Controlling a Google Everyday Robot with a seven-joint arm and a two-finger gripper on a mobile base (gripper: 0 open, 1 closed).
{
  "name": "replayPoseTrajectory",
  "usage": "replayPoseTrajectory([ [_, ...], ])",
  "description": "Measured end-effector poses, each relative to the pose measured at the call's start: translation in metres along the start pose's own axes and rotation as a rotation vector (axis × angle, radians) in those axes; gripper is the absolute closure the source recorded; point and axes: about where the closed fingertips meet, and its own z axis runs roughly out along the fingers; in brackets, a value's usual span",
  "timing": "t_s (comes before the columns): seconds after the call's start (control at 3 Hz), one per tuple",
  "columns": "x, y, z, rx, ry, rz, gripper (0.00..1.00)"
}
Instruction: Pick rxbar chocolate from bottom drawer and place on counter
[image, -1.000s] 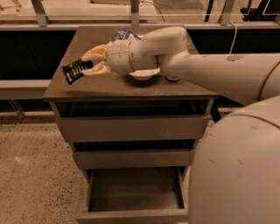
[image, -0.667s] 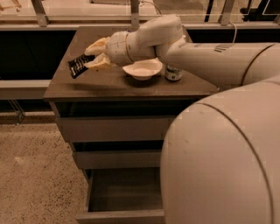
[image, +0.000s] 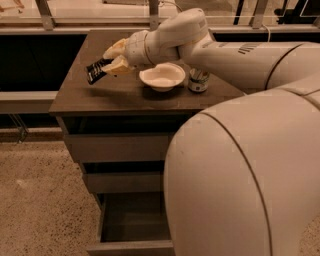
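Closest to camera: bulky white robot body, hiding the right part of the cabinet. Far below the gripper, bottom drawer pulled open, visible inside bare, which fits the bar being already out. Two upper drawers above it, shut, directly under the gripper's side of the cabinet.

Up on top: counter, flat grey-brown surface just beneath the gripper. Gripper hanging over the left half of the counter, reached in from the right on the white arm, wrist turned so the fingers point left. Fingers starting to open on the rxbar chocolate, one end still between them; black wrapper sticking out left of and below the fingertips, tilted, free end drooping toward the counter. Hard to say whether the low corner touches the surface; probably just above. Tilt probably comes from an end grip on a flat, floppy wrapper.

Right of the gripper, near the wrist: white bowl on the counter. Further right, behind the arm: small can, upright. Open counter under and left of the gripper looks like the sensible drop spot, clear of the bowl. Judged stage: pick done, placing left, release under way.
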Motion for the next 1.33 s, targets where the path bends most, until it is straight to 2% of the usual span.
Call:
replayPoseTrajectory([
  [0.33,-0.0028,0.0013,0.0028,-0.004,-0.005,-0.007,0.51],
  [1.0,-0.0064,0.0029,0.0066,-0.01,-0.012,-0.017,0.05],
  [1.33,-0.0074,0.0034,0.0077,-0.011,-0.013,-0.02,0.0],
])
